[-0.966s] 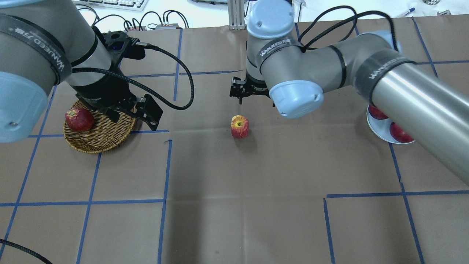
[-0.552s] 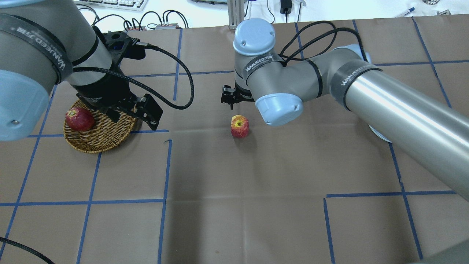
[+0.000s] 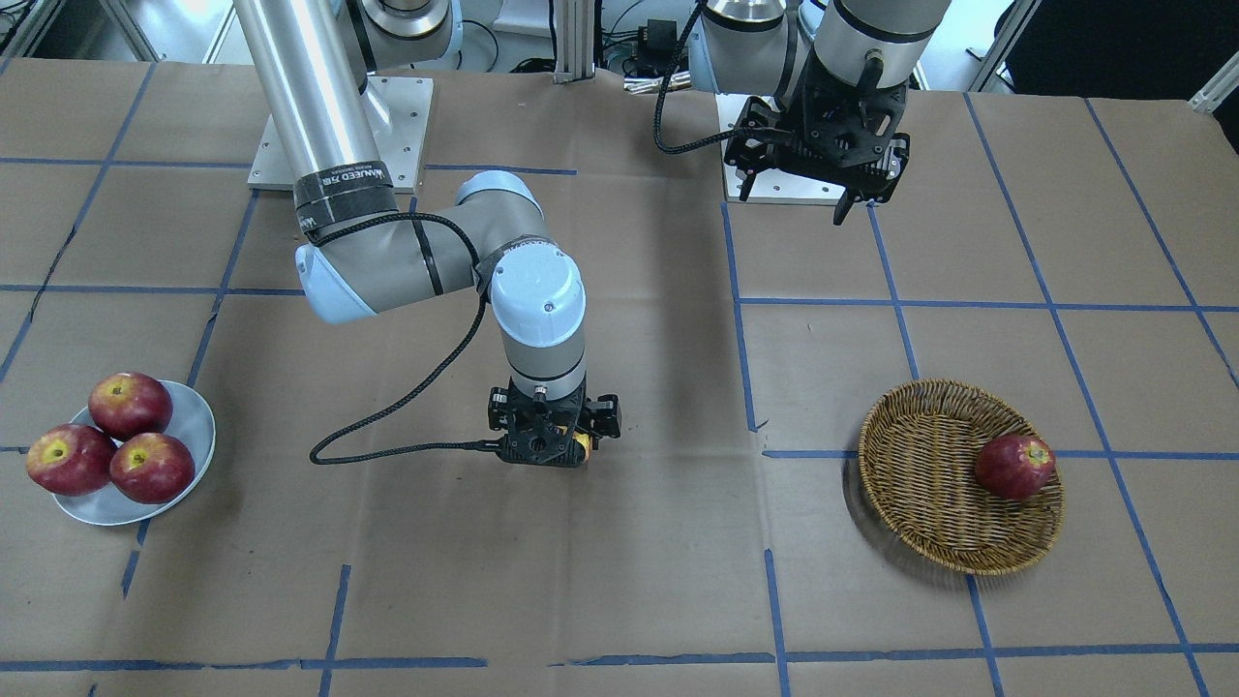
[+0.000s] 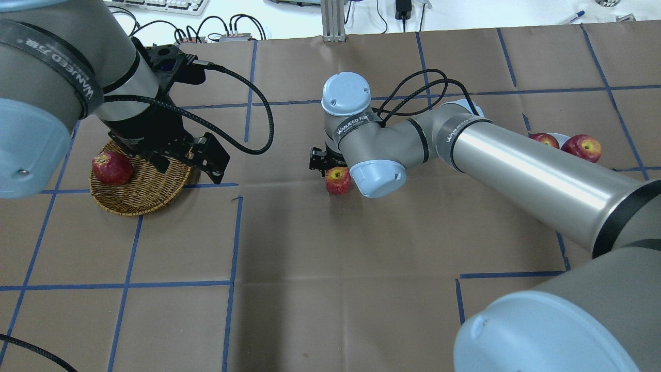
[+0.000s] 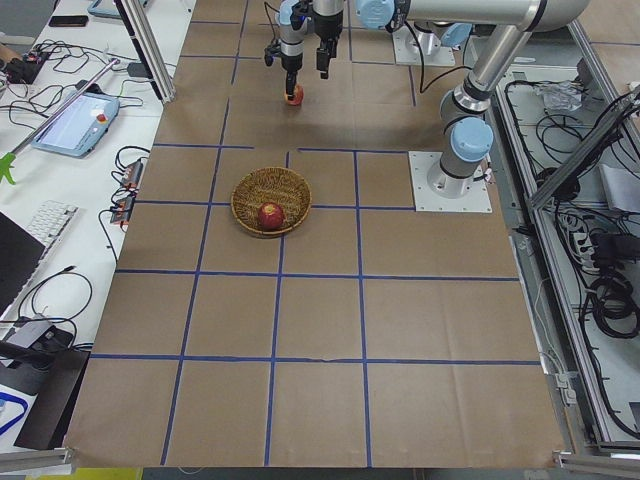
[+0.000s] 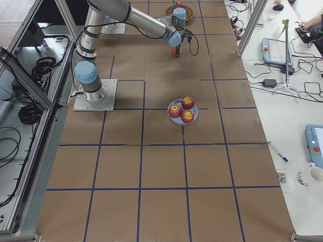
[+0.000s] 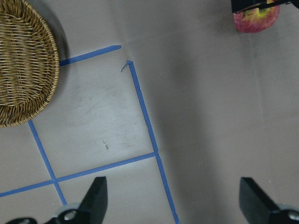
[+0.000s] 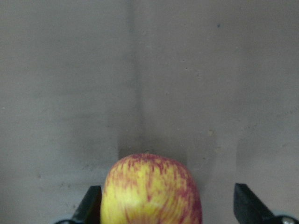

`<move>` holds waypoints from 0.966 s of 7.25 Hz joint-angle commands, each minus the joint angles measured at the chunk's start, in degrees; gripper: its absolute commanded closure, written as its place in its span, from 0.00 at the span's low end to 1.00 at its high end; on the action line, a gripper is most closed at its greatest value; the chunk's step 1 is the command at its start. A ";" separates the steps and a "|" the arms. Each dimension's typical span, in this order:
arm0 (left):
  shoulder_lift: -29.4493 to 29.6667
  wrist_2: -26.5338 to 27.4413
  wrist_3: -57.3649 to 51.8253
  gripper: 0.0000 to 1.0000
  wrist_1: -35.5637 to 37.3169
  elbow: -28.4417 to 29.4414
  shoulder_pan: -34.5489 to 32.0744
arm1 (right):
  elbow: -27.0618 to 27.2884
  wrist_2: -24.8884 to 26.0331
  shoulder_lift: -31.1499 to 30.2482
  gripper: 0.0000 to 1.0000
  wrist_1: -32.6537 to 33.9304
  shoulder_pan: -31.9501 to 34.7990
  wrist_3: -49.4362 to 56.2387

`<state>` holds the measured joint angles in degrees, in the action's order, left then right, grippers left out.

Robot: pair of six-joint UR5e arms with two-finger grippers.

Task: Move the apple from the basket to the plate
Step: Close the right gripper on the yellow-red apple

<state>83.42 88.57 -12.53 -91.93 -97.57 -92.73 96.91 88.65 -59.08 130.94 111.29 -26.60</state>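
While the wicker basket [image 4: 150, 194] lies at 9 o'clock on the tabletop [image 4: 335, 299] in the overhead view, it holds a single dark red apple [image 4: 112, 168] against its own 9 o'clock rim. The smaller grey-white plate [image 3: 196, 414], over at the tabletop's 3 o'clock, carries three dark red apples [image 3: 130, 404] that touch one another and cover most of it. The streaked apple [image 4: 338, 181], yellow flecked with red, is in neither container: it stands on the bare paper near the tabletop's centre, between basket and plate.

The right gripper [image 8: 170, 201] is down around that streaked apple, spread wide and straddling it. One finger [image 8: 92, 205] is just beside the skin and the other stands clearly apart, so nothing is clamped. The left gripper [image 7: 175, 200] hangs high, gaping and empty. Its wrist view has the basket at 10 o'clock and the streaked apple at 1 o'clock.

Brown paper crossed by a grid of blue tape [image 4: 232, 237] covers the tabletop. A side desk holds a keyboard [image 5: 58, 215] and a teach pendant [image 5: 75, 118].
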 commanded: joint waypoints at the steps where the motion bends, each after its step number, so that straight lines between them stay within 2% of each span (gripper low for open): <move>1: -0.01 0.02 -0.04 0.01 -0.09 0.01 0.00 | 0.03 -0.15 0.54 0.08 0.02 0.59 0.15; 3: -0.01 -0.06 0.05 0.01 -0.09 0.01 0.00 | -0.23 0.03 0.72 0.37 0.02 1.04 0.23; 4: 0.08 -0.06 0.05 0.01 -0.09 0.01 0.00 | -0.40 0.29 0.72 0.44 0.11 0.95 0.32; 6: -0.01 -0.06 0.05 0.01 -0.09 0.01 0.00 | -0.67 0.73 -1.64 0.48 0.02 0.60 0.41; 7: -0.10 -0.06 -0.04 0.01 -0.09 0.01 0.09 | -0.15 0.39 -5.57 0.47 -0.85 -0.88 1.37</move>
<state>83.40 88.51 -12.50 -92.02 -97.56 -92.70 96.44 89.21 -60.96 130.78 111.65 -26.01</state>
